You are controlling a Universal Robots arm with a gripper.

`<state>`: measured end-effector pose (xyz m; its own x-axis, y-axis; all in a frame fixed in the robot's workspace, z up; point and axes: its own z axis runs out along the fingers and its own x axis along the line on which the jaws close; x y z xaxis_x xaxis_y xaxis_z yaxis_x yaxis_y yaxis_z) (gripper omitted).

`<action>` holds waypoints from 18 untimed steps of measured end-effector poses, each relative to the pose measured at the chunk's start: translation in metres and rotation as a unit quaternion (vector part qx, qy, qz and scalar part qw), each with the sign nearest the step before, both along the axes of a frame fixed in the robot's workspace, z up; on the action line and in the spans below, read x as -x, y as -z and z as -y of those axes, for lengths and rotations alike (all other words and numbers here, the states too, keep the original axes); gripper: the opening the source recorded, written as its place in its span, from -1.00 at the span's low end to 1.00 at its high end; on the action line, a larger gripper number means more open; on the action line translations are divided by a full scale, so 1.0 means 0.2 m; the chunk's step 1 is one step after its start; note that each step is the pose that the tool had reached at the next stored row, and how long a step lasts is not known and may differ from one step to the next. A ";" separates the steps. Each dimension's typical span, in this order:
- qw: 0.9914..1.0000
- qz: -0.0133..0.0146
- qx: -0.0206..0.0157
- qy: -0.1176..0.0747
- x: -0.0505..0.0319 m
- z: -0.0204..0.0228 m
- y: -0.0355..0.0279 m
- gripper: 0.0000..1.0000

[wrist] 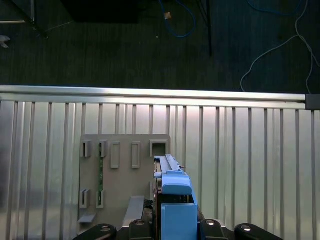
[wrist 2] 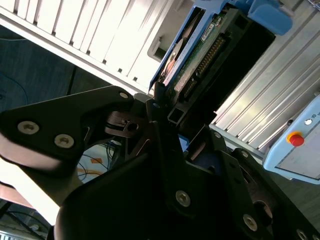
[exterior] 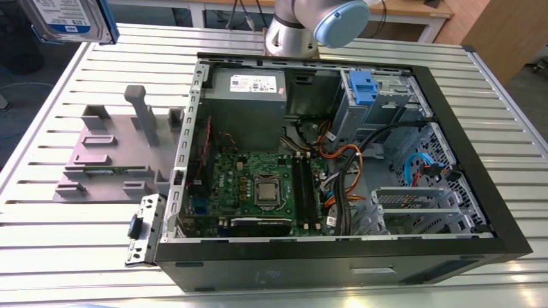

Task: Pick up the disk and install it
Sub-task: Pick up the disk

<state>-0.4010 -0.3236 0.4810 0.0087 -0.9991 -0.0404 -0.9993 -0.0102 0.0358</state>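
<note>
Ribbed aluminium table (exterior: 51,256) carries an open black case (exterior: 342,269) on the exterior view's right and a grey plastic stand (exterior: 111,147) with upright posts on its left. Dark floor (wrist: 100,50) lies beyond the table's rail (wrist: 150,91). You have open air around the disk (exterior: 68,18), which hangs high over the table's far left corner, above the stand and well apart from the case. Your gripper (wrist 2: 165,107) is clamped on one long side of it, and its long axis runs crosswise to the fingers. It is flat silver metal in a blue plastic bracket (wrist: 177,215), with its white-and-blue label (exterior: 70,27) facing the exterior camera and a green circuit board (wrist 2: 200,50) on the other face.
</note>
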 end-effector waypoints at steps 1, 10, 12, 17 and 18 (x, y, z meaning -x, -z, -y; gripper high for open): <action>1.000 0.000 0.000 0.000 0.000 0.000 -0.002 -0.26; 1.000 0.000 0.000 0.000 0.000 0.000 -0.016 -0.26; 1.000 0.000 0.000 0.000 -0.001 0.000 -0.020 -0.26; 1.000 0.000 0.000 0.000 -0.001 0.000 -0.028 -0.26; 1.000 0.000 0.000 0.000 -0.001 0.000 -0.030 -0.26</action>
<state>-0.4008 -0.3236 0.4870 0.0087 -0.9991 -0.0404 -0.9993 -0.0101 0.0358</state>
